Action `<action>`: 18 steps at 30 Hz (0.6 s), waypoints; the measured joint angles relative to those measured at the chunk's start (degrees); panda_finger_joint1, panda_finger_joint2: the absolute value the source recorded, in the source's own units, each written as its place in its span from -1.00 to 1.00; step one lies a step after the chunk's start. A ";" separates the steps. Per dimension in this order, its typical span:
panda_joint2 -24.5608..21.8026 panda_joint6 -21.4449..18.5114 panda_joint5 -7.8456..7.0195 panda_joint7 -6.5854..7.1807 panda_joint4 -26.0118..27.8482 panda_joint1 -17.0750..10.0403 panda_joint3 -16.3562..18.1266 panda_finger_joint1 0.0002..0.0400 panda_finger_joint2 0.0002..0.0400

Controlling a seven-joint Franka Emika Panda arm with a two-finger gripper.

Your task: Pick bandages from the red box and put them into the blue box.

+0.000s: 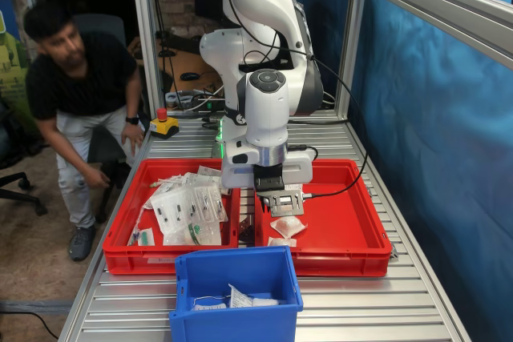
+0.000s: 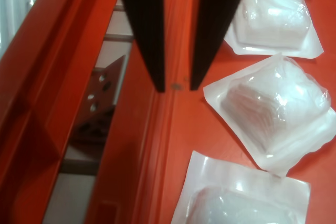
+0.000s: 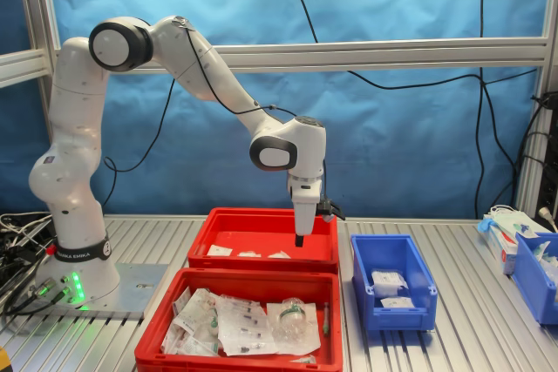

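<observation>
The red box (image 1: 345,258) holds a few white wrapped bandages (image 1: 287,226); they also show in the second exterior view (image 3: 250,253). The gripper (image 1: 271,191) hangs above this box near the wall next to the other red tray, also seen in the second exterior view (image 3: 299,240). In the wrist view the gripper (image 2: 176,86) has its dark fingers (image 2: 142,30) almost together with nothing between them, over the box's inner edge (image 2: 157,145). Three bandages (image 2: 275,111) lie just beside it, untouched. The blue box (image 1: 232,326) holds a few wrapped bandages (image 3: 388,282).
A second red tray (image 1: 160,258) heaped with flat clear packets (image 1: 188,206) stands against the red box. A person (image 1: 76,78) leans in beside the table at the first exterior view's left. Another blue bin (image 3: 536,276) and a small carton (image 3: 506,233) stand at the second exterior view's right.
</observation>
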 joint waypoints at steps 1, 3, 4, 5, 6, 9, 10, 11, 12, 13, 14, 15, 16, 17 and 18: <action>0.00 0.01 0.00 0.00 -0.02 0.00 0.00 -0.81 -0.81; 0.00 0.03 0.00 0.00 -0.05 0.00 0.00 -0.81 -0.81; 0.00 0.04 0.00 0.00 -0.07 0.00 -0.01 -0.81 -0.81; 0.00 0.06 0.00 0.00 -0.10 0.00 -0.02 -0.81 -0.81; 0.00 0.07 0.00 0.00 -0.13 0.00 -0.03 -0.81 -0.81; 0.00 0.09 0.00 0.00 -0.25 0.00 -0.06 -0.81 -0.81; 0.00 0.10 0.00 0.00 -0.30 0.00 -0.07 -0.81 -0.81; 0.00 0.12 0.00 0.00 -0.48 0.00 -0.08 -0.81 -0.81; 0.00 0.12 0.00 0.00 -0.55 0.00 -0.08 -0.81 -0.81; 0.00 0.12 0.00 0.00 -0.61 0.00 -0.08 -0.81 -0.81; 0.00 0.12 0.00 0.00 -0.66 0.00 -0.09 -0.81 -0.81; 0.00 0.13 0.00 0.00 -0.71 0.00 -0.09 -0.81 -0.81; 0.00 0.13 0.00 0.00 -0.76 0.00 -0.09 -0.81 -0.81; 0.00 0.13 0.00 0.00 -0.80 0.00 -0.09 -0.81 -0.81; 0.00 0.13 0.00 0.00 -0.86 0.00 -0.09 -0.81 -0.81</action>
